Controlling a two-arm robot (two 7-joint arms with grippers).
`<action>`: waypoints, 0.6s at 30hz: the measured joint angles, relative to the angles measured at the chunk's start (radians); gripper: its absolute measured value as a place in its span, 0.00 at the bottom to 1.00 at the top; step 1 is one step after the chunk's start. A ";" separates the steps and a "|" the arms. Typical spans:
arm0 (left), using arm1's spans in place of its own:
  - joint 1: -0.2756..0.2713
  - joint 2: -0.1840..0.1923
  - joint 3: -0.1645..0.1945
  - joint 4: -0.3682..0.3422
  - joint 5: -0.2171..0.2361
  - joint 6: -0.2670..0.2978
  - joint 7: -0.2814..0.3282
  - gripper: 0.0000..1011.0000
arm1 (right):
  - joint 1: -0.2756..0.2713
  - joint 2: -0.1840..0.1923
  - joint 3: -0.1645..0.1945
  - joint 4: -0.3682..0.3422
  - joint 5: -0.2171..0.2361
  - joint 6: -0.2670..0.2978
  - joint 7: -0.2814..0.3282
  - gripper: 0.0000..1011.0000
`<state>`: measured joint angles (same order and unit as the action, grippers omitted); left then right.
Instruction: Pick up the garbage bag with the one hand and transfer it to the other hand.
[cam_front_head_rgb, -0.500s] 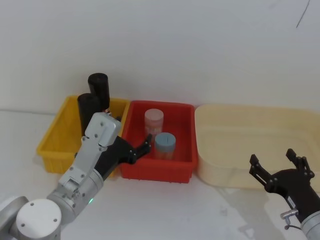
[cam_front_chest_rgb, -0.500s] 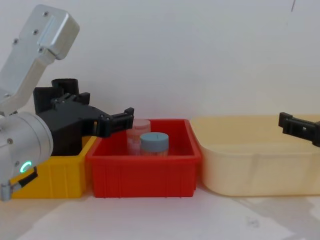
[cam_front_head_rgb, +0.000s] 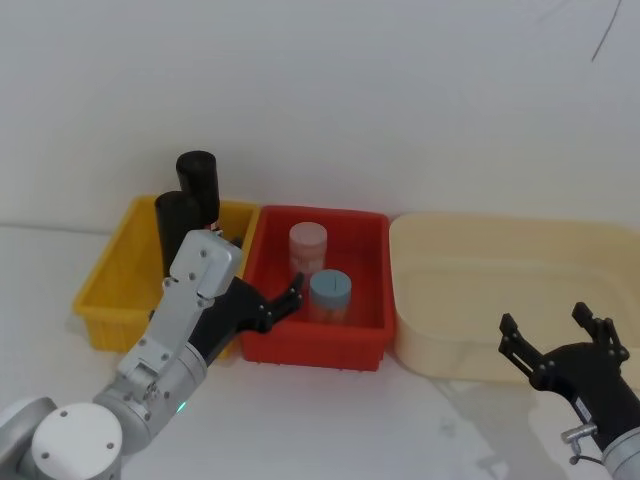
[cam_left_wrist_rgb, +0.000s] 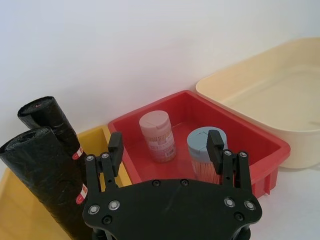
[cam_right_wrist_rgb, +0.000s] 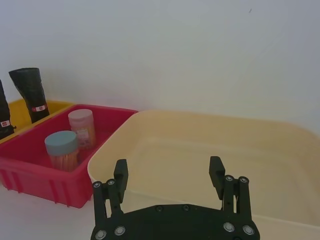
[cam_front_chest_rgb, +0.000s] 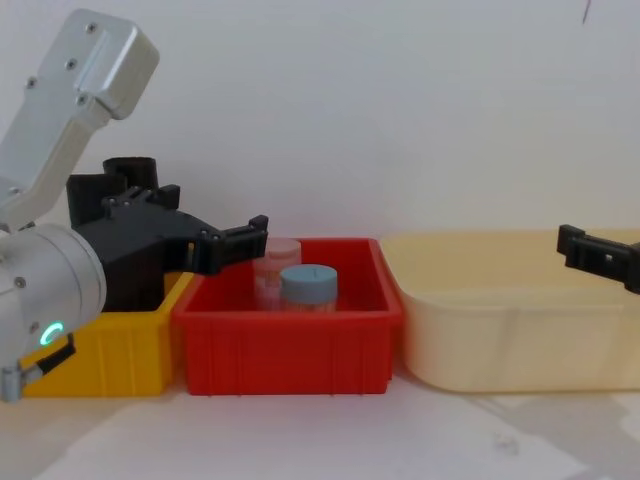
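Two alike black garbage bag rolls stand upright in the yellow bin (cam_front_head_rgb: 105, 290): a rear one (cam_front_head_rgb: 197, 178) and a front one (cam_front_head_rgb: 176, 222), each with a small red-and-white label. The left wrist view shows them close by, the rear roll (cam_left_wrist_rgb: 54, 120) behind the front roll (cam_left_wrist_rgb: 42, 172). My left gripper (cam_front_head_rgb: 283, 300), on the green-ringed arm, hovers open and holding nothing over the seam between the yellow and red bins, to the right of the rolls. My right gripper (cam_front_head_rgb: 543, 320) hangs open in front of the cream tub.
A red bin (cam_front_head_rgb: 350, 345) holds a pink-lidded jar (cam_front_head_rgb: 308, 240) and a blue-lidded jar (cam_front_head_rgb: 329, 288). A large cream tub (cam_front_head_rgb: 420, 340) sits to its right. A white wall stands close behind the bins. Bare white table lies in front.
In the head view the whole scene sits slightly lower than before. The chest view looks the same. Nothing was taken hold of or let go.
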<state>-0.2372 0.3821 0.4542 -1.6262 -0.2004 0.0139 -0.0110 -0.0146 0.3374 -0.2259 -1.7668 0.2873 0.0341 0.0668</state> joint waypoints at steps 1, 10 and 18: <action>0.000 0.000 0.000 0.000 0.000 0.000 0.000 0.99 | 0.000 0.000 0.000 0.000 0.000 0.000 0.000 0.99; 0.000 0.000 0.000 0.000 0.000 0.000 0.000 0.99 | 0.000 0.000 0.000 0.000 0.000 0.000 0.000 0.99; 0.000 0.000 0.000 0.000 0.000 0.000 0.000 0.99 | 0.000 0.000 0.000 0.000 0.000 0.000 0.000 0.99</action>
<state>-0.2372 0.3821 0.4542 -1.6262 -0.2004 0.0139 -0.0110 -0.0147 0.3375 -0.2258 -1.7668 0.2873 0.0340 0.0668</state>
